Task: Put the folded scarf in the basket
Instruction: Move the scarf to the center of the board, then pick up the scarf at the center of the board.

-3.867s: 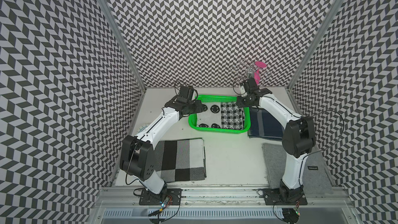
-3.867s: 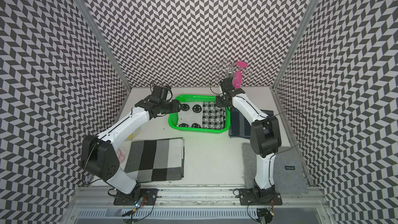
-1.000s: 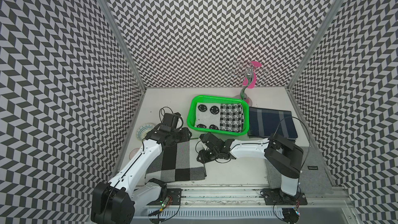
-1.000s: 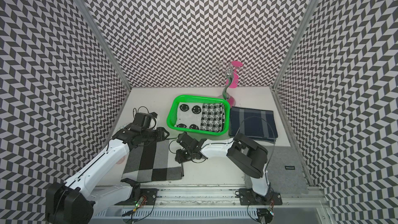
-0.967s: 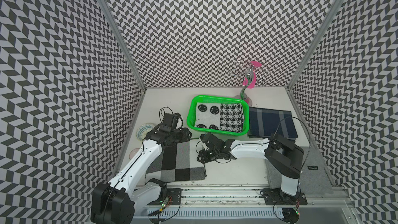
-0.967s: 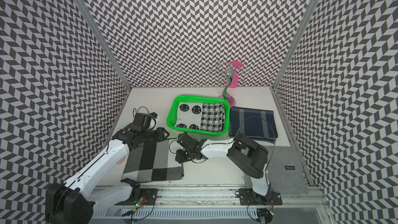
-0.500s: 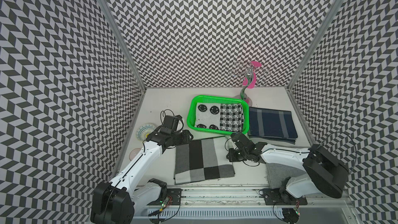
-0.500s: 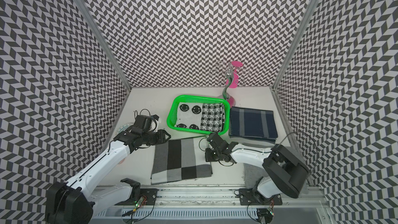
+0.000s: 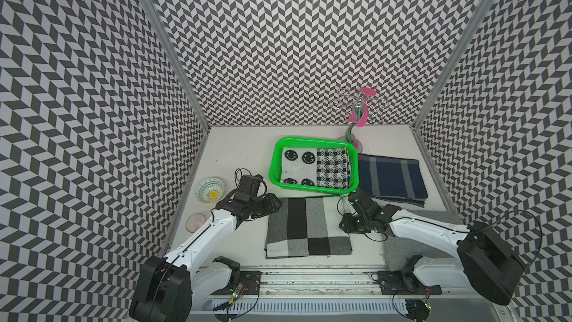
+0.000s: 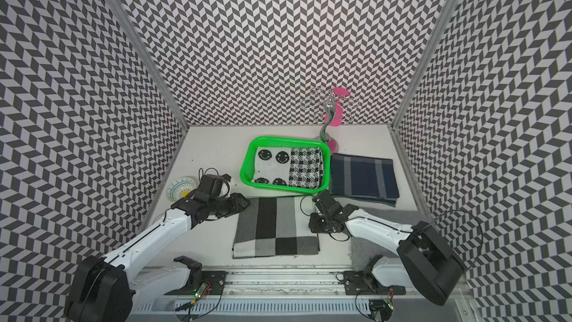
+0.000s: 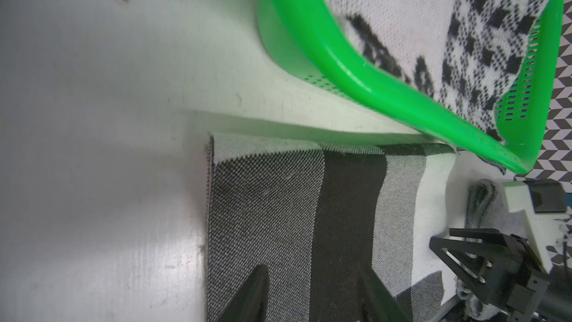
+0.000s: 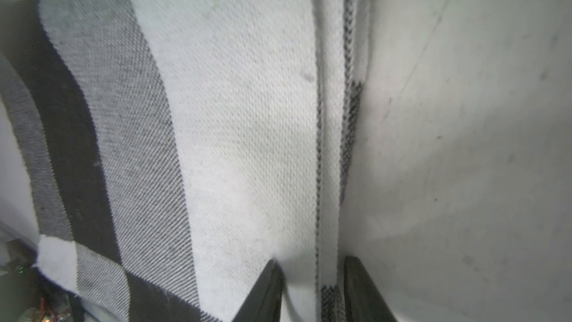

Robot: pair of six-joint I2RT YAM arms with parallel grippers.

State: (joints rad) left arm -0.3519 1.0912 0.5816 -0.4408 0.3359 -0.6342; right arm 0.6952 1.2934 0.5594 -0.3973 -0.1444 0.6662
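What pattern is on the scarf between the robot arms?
Scarf: grey, black and white blocks; clearest in a top view.

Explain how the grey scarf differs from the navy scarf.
The grey scarf shows black, grey and white blocks; the navy scarf is dark blue with pale stripes. The grey scarf lies in front of the basket, the navy scarf beside it. Both are folded, flat on the table and outside the basket.

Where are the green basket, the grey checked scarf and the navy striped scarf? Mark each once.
green basket (image 11: 340,63): left wrist view, its rim.
grey checked scarf (image 9: 306,227): in a top view, its middle.
navy striped scarf (image 9: 391,178): in a top view, its middle.
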